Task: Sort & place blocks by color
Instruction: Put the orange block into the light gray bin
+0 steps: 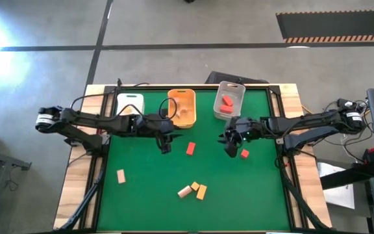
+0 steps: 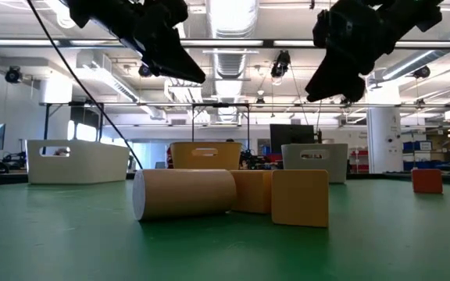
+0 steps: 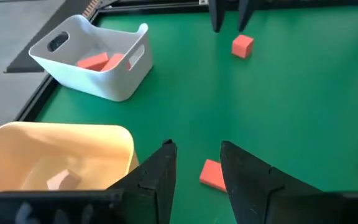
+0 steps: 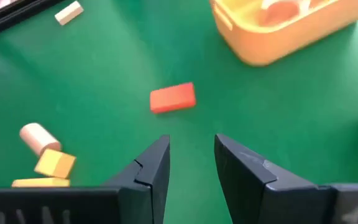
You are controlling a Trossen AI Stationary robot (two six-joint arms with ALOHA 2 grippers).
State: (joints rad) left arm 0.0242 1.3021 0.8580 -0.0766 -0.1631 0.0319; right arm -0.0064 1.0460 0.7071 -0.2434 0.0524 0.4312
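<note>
Two red blocks lie flat on the green mat: one (image 1: 190, 148) between my two grippers, also seen in the right wrist view (image 4: 173, 98), and a cube (image 1: 244, 153) beside my right gripper. A tan block (image 1: 121, 175) lies at the left. A tan cylinder (image 1: 184, 191) and two yellow blocks (image 1: 199, 190) are clustered near the front. My left gripper (image 1: 165, 144) hangs open above the mat, just near of the orange bin; the red block (image 3: 213, 174) shows on the mat beyond its fingers. My right gripper (image 1: 231, 148) also hangs open and holds nothing.
Three bins stand along the far edge: white (image 1: 130, 104), orange (image 1: 182, 107) with a pale block inside (image 3: 64, 180), and grey (image 1: 229, 101) holding red blocks (image 3: 98, 62). The mat's wooden border (image 1: 76, 188) frames the work area.
</note>
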